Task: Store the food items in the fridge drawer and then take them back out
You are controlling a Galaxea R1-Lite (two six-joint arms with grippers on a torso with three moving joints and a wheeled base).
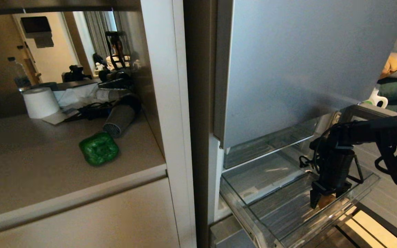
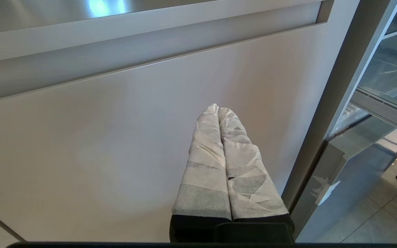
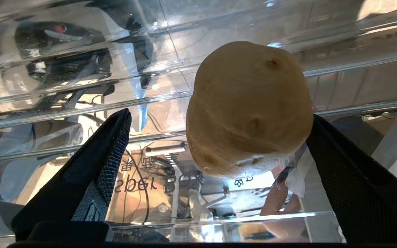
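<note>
The pulled-out fridge drawer stayed open from above, though the silver fridge door overhung its back. On the counter, a hair dryer crowded the green bell pepper.

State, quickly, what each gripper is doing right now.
Left gripper: shut, empty, parked by the cabinet door.
Right gripper: open around the potato in the fridge drawer, not gripping.

You are looking at the pepper lying on the desk to your left, with the paper roll sitting behind it. To your right, the potato is lying in the pulled-out drawer, between the right gripper's spread fingers.
</note>
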